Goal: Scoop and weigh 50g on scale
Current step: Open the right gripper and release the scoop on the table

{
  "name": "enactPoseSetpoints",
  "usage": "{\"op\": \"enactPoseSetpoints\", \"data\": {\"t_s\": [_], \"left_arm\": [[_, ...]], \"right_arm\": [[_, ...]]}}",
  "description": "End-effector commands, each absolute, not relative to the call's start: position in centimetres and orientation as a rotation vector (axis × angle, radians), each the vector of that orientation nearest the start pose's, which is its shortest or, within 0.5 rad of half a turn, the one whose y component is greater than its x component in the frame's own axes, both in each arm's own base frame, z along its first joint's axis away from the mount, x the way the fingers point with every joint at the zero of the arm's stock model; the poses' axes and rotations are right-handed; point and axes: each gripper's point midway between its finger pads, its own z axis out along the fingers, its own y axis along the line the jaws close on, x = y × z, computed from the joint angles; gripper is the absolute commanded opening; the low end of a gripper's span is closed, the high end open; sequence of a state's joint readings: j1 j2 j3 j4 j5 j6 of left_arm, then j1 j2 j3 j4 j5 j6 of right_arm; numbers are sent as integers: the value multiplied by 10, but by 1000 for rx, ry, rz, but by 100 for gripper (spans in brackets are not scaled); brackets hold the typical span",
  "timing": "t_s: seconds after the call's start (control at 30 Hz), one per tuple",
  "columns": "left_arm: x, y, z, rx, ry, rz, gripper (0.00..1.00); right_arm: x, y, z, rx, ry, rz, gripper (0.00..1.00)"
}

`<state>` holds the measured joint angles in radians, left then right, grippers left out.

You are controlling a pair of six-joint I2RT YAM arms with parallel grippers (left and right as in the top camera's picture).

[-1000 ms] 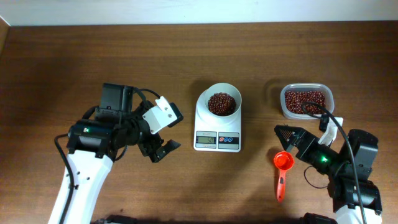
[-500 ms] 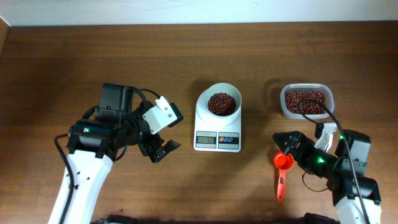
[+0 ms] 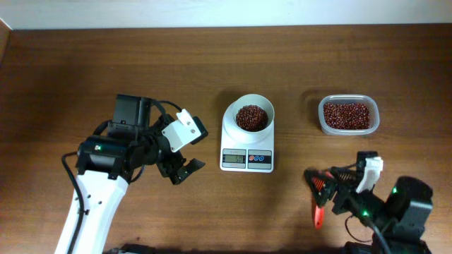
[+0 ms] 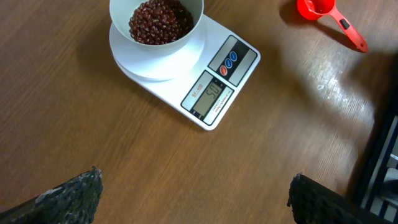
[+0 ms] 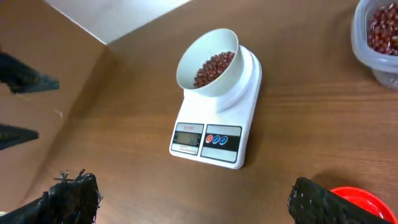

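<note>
Looking in remotely, I found the scale [image 3: 246,144] centred on the counter [image 3: 85,63], bean-filled bowl [image 3: 253,116] on it. The left fingers [image 4: 68,196] and right fingers [image 5: 317,202] stood wide, holding nothing, with the red scoop [image 3: 318,212] nearby.

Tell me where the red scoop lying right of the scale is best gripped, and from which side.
Grip the red scoop by its straight handle, not the round cup. It lies flat, handle toward the robot, so come from above, fingers closing across the handle's width.
</note>
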<state>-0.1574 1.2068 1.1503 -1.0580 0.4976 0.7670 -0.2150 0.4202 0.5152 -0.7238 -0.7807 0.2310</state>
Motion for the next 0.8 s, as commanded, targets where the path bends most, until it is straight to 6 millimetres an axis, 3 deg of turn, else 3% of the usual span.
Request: {"op": "enactPoseSetpoints", "data": {"t_s": [0.0, 0.17, 0.4, 0.77], "left_arm": [[259, -123, 212, 1259, 2172, -422, 99], [259, -123, 212, 1259, 2173, -422, 99], [259, -123, 212, 1259, 2173, -422, 99], [259, -123, 212, 1259, 2172, -422, 99]], "right_arm": [[188, 83, 199, -15, 2067, 826, 99], [186, 83, 197, -10, 2076, 827, 99], [196, 60, 188, -6, 2094, 604, 99], [202, 50, 189, -14, 2082, 493, 99]]}}
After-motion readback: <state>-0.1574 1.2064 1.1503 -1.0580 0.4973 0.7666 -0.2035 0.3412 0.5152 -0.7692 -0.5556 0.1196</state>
